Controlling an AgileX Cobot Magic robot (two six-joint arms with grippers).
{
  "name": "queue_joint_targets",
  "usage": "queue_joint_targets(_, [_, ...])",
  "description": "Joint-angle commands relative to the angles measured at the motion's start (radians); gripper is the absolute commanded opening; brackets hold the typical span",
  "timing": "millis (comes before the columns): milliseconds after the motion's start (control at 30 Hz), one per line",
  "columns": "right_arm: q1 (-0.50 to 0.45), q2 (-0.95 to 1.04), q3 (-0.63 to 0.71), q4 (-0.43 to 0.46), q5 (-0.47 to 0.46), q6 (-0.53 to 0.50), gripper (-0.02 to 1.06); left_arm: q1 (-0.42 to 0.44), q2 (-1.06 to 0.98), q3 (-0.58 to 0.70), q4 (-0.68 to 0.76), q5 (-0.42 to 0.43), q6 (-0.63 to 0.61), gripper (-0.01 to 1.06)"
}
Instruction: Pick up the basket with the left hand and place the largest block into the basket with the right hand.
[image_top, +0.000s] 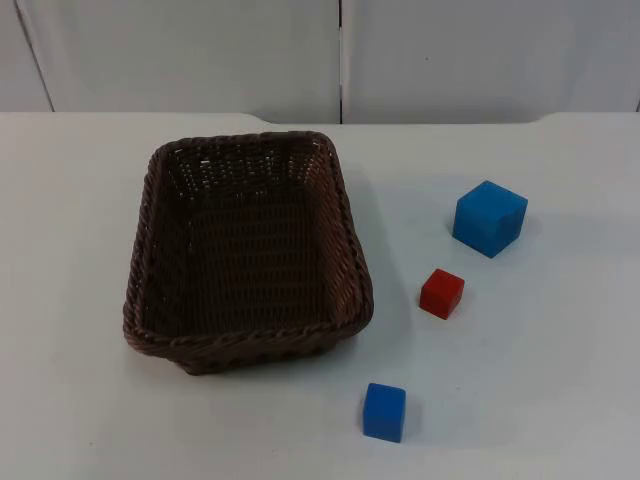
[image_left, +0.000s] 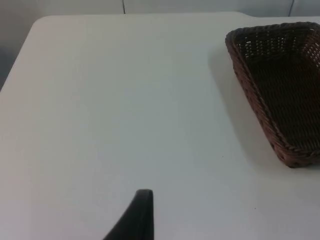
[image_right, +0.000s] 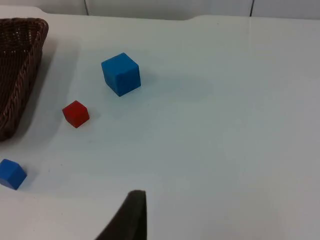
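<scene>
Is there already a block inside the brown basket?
No: in the top view the basket holds nothing, and the large blue block, the red block and the small blue block all stand on the table beside it.

**Even, soft light over a white table; shadows faint**

The table top (image_top: 520, 400) is brightly and evenly lit, with no hard glare. Shadows are soft and short: the basket (image_top: 250, 250) casts a pale grey band along its right side, and the large blue block (image_top: 489, 218), the red block (image_top: 441, 293) and the small blue block (image_top: 384, 411) each throw a weak, diffuse shadow. The weave inside the basket reads dark, with small bright glints at its far wall. In both wrist views the black fingertip (image_left: 137, 217) looks soft-edged and out of focus, while the table has a slightly cool tint.
</scene>
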Motion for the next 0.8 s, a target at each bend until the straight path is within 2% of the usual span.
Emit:
queue_joint_targets(0, [-0.001, -0.004, 0.002, 0.0, -0.005, 0.023, 1.05, 0.001, -0.004, 0.006, 0.005, -0.004, -0.001, 1.05])
queue_joint_targets(767, [-0.001, -0.004, 0.002, 0.002, -0.003, 0.024, 1.05, 0.001, -0.004, 0.006, 0.005, -0.004, -0.001, 1.05])
